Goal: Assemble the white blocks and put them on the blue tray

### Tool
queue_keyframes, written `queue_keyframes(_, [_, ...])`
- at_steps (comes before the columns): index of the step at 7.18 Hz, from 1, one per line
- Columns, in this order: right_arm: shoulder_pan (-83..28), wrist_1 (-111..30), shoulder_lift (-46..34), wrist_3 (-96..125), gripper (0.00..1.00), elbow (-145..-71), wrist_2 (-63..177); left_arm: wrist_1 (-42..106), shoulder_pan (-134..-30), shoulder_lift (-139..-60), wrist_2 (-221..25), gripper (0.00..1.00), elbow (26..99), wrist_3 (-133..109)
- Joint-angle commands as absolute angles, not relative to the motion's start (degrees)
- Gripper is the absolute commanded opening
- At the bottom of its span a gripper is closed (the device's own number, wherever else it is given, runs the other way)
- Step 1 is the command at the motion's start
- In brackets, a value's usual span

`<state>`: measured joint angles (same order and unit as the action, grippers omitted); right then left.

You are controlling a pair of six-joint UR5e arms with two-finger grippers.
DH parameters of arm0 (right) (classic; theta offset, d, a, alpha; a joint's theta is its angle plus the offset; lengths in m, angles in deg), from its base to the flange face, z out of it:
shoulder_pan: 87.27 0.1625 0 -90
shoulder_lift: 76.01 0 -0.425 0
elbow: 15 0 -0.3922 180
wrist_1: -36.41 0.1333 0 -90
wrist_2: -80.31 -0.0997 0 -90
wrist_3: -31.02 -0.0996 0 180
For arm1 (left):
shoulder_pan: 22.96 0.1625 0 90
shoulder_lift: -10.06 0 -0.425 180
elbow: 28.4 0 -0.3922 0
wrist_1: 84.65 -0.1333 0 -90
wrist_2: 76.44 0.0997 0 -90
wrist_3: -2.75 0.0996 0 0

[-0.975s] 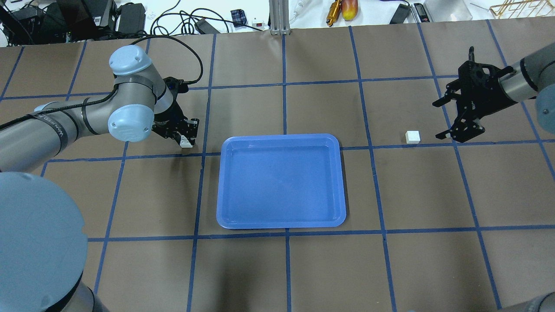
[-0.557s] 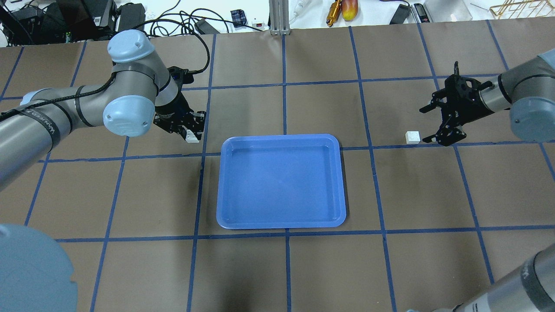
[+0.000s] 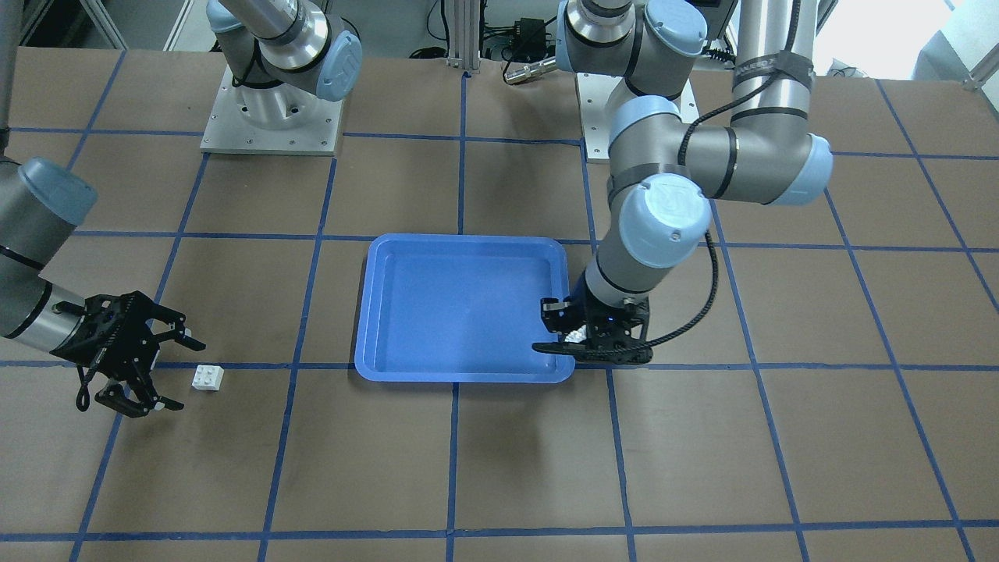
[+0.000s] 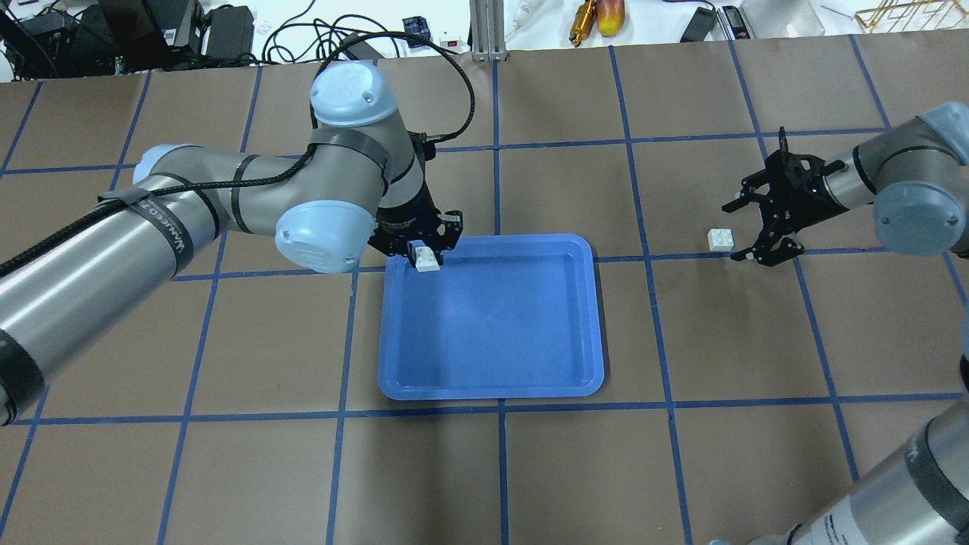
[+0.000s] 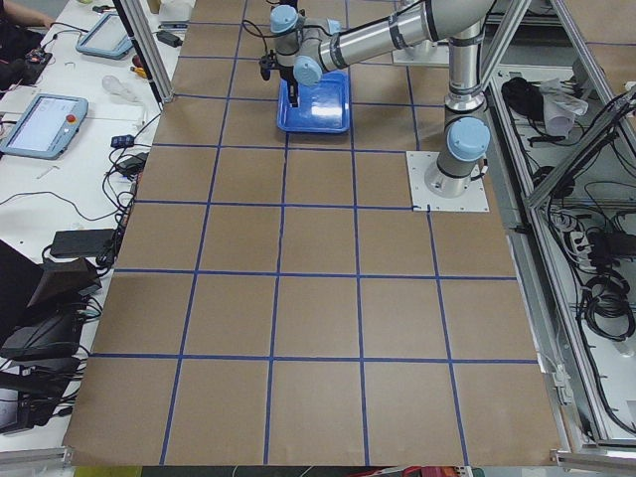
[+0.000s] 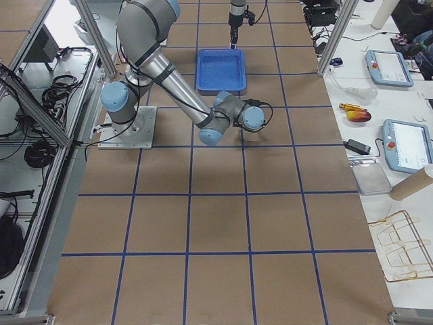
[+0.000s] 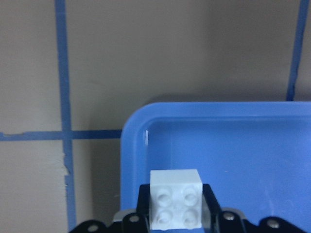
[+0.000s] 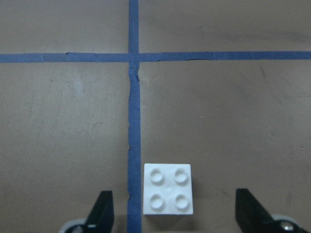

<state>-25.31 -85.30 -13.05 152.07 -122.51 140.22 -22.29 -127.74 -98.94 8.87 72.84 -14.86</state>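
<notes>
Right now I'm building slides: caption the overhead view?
Left gripper holds a white block over the blue tray; open right gripper faces the second block.

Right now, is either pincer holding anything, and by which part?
Left pincer holds a white block by its opposite side faces. Right pincer is open, empty.

Brown table (image 4: 681,469) with blue tape grid (image 4: 502,469), blue tray (image 4: 492,325) at centre, white block (image 4: 720,239) well apart from it

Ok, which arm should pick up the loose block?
Right. The right gripper is open and lined up on the loose block. The left gripper is shut on the other block over the tray corner.
</notes>
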Motion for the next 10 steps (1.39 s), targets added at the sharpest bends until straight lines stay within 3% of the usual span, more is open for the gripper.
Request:
queue_keyframes(1, [-25.31, -85.5, -13.61, 153.01, 0.78, -122.57, 139.91, -28.44, -131.51, -101.98, 8.73, 0.18, 74.33, -22.71])
queue_keyframes(2, [-25.31, -85.41, -13.87, 152.92, 0.78, -122.57, 140.17, -31.88, -132.29, -103.04, 9.07, 0.18, 75.74, -23.96])
queue_keyframes(3, [-25.31, -85.41, -13.87, 153.01, 0.68, -122.57, 139.91, -32.78, -132.56, -102.71, 9.16, 0.18, 76.8, -23.28])
queue_keyframes(4, [-25.31, -85.58, -13.96, 153.01, 0.34, -122.57, 140.08, -33.14, -133.09, -103.66, 9.08, 0.18, 76.81, -24.83])
queue_keyframes(5, [-25.31, -85.5, -13.88, 152.75, 0.11, -122.49, 140.08, -33.92, -133.87, -103.84, 8.64, 0.18, 77.07, -25.29])
queue_keyframes(9, [-24.53, -84.71, -11.34, 149.68, 0.09, -121.96, 139.56, -34.2, -135.82, -104.46, 8.55, 0.2, 79.43, -28.01])
queue_keyframes(10, [-23.22, -84.62, -9.67, 149.67, 0.09, -121.96, 139.99, -34.28, -135.82, -104.63, 8.46, 0.27, 79.7, -28.01])
